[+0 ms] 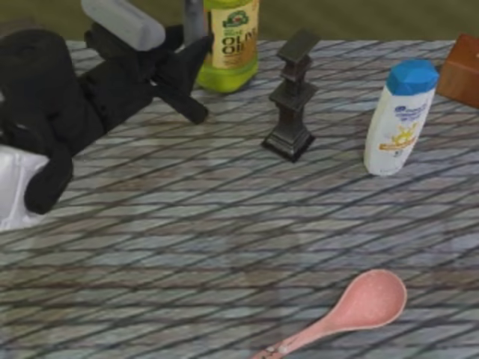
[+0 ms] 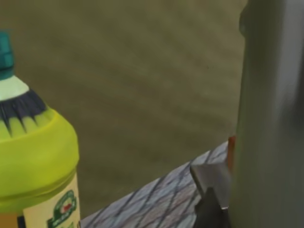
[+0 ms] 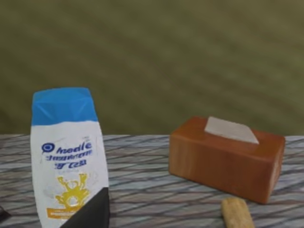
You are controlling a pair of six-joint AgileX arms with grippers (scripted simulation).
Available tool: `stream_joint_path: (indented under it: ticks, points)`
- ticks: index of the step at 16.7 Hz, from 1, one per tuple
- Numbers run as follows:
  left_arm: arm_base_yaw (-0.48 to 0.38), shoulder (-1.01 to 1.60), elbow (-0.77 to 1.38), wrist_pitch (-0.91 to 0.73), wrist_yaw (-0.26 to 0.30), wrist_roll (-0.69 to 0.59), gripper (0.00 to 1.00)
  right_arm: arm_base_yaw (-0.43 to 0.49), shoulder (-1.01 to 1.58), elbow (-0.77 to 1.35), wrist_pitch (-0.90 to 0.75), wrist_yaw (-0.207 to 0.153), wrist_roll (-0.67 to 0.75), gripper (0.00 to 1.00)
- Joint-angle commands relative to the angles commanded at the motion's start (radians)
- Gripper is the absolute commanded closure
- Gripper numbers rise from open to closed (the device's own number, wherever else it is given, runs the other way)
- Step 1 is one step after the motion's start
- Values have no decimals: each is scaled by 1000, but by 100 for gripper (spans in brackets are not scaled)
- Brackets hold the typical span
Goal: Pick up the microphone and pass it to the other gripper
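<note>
Left pincer grips smooth grey cylindrical microphone.

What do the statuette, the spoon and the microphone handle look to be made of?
Statuette: dark, bronze-like metal or stone, dull sheen. Spoon: pink, speckled matte, probably ceramic or plastic. Microphone handle: smooth grey cylinder with soft reflections, looks metallic; it sits by the left gripper, its head out of view.
</note>
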Motion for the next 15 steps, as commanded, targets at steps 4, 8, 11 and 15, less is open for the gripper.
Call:
stream_joint_path:
  ticks: [4,8,11,15]
  points:
    - [-175,-36,-15,-7,-192,-6,100,0,0,0,0,0,0,0]
    - [-271,-63,-21,-9,-289,-8,100,0,0,0,0,0,0,0]
    - [-268,-59,-17,-8,-286,-7,100,0,0,0,0,0,0,0]
    - [-271,-63,-21,-9,-289,-8,100,0,0,0,0,0,0,0]
